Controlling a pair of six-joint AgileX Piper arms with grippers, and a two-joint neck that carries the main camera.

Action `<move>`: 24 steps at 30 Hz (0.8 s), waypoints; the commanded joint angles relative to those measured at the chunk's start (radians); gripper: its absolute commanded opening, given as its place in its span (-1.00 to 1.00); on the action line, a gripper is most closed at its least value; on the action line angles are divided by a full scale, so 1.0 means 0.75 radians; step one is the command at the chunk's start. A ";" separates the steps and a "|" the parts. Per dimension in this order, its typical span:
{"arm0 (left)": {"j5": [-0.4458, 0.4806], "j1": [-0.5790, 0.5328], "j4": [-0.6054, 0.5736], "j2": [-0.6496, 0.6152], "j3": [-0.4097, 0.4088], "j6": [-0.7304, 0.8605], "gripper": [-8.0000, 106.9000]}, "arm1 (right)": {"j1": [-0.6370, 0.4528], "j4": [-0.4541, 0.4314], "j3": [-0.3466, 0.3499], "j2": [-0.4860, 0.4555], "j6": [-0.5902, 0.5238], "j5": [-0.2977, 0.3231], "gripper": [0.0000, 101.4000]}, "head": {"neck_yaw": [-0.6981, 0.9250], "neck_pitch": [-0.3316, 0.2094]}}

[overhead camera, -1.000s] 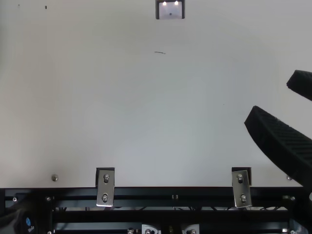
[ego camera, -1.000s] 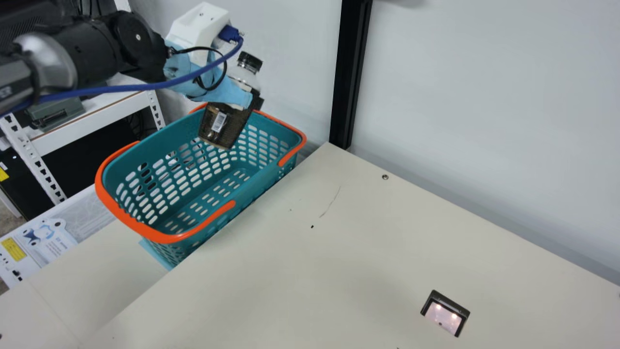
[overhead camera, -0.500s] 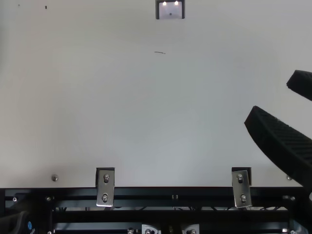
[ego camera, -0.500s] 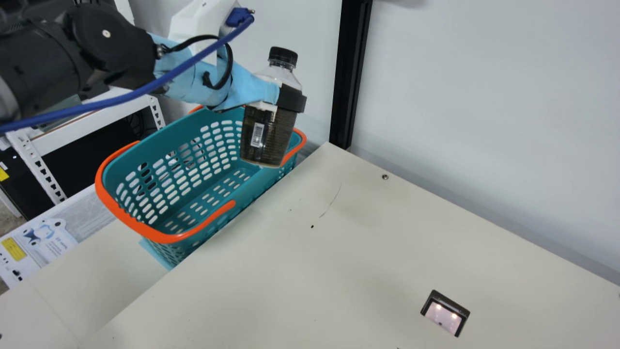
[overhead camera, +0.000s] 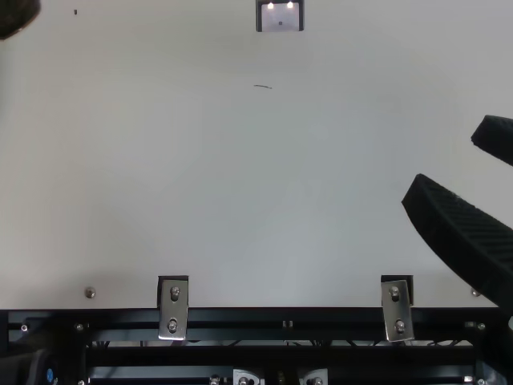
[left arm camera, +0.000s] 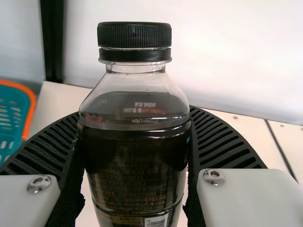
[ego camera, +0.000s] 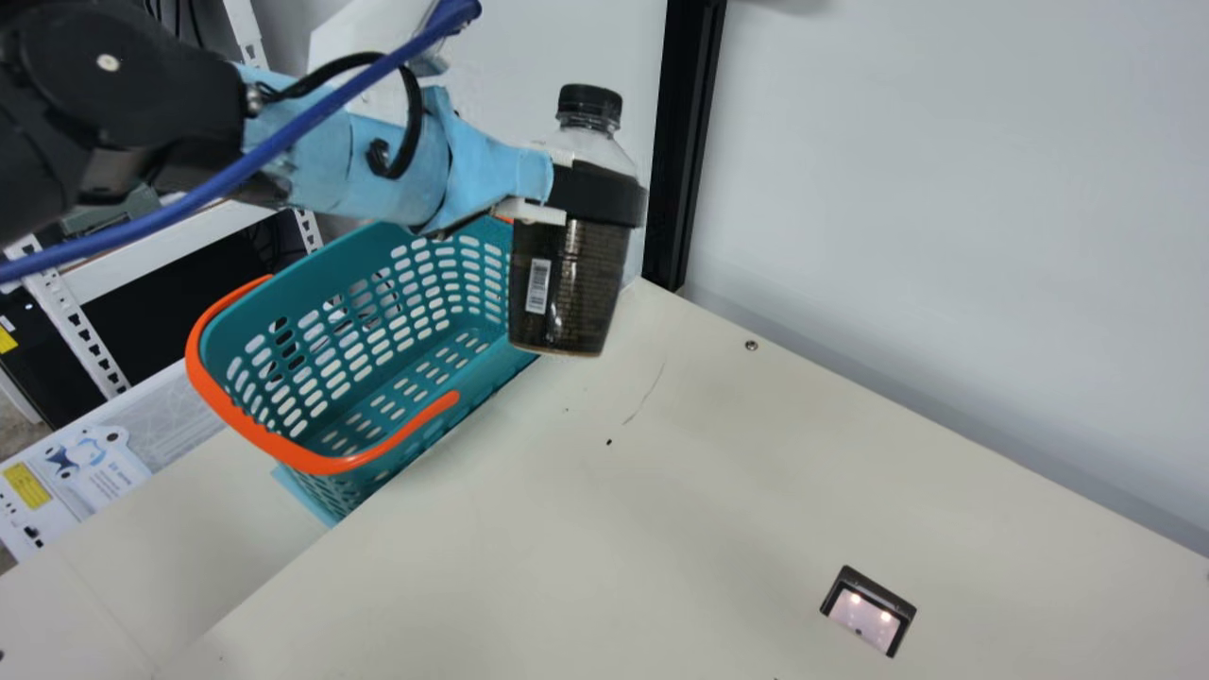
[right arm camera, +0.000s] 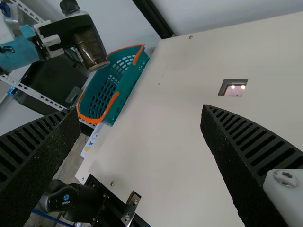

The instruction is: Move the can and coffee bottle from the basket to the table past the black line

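1. Main view: the left tool (ego camera: 612,189) has the coffee bottle (ego camera: 567,297) gripped around its upper body, parted only as far as the bottle's width. The bottle appears to hang above the table (ego camera: 718,510), beside the far end of the basket (ego camera: 247,427). Its long axis is near upright, cap (ego camera: 590,102) up, leaning slightly. It reaches out ahead of the left arm (ego camera: 354,161), the nearer arm.

2. Top view: the right tool (overhead camera: 447,163) is wide apart with nothing between. A dark rounded shape (overhead camera: 16,14), probably the bottle's base, lies well apart from it, toward the left arm's side and farther out.

3. Left wrist view: both ribbed fingers (left arm camera: 53,146) close around the bottle, which stands lengthwise across them. In sight, the bottle comes between the basket and what looks like the black line (left arm camera: 281,150), so the coming move probably carries it away from the basket and over that line, then down, base first.

4. Right wrist view: the right tool's fingers stand far apart, holding nothing; the bottle is well beyond them, in the left tool. Where the can is, I cannot tell.
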 commanded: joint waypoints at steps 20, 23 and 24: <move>0.078 -0.126 -0.070 -0.128 -0.027 -0.095 -0.68 | 0.000 0.000 0.000 0.000 0.000 0.000 1.00 | 0.021 -0.037; 0.072 -0.132 -0.074 -0.143 -0.020 -0.094 -0.68 | 0.000 0.000 0.000 0.000 0.000 0.000 1.00 | 0.021 -0.037; 0.070 -0.134 -0.077 -0.152 -0.016 -0.095 -0.68 | 0.000 0.000 0.000 0.000 0.000 0.000 1.00 | 0.021 -0.037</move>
